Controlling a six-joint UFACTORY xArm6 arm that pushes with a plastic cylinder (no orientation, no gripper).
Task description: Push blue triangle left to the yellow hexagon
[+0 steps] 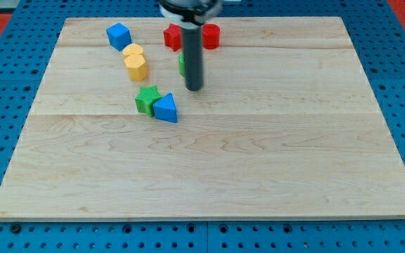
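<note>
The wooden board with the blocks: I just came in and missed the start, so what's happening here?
A robot arm with a dark rod is pushing blocks on the board. My tip sits up and to the right of the blue triangle, not touching it. The triangle rests against a green block. The yellow hexagon lies further toward the view's top left, so the push is not yet done.

Bright, even overhead light is washing the pale wooden surface (259, 161); blocks are casting only faint, short shadows. No glare is showing. The rod's top is blurring slightly at the view's top.
</note>
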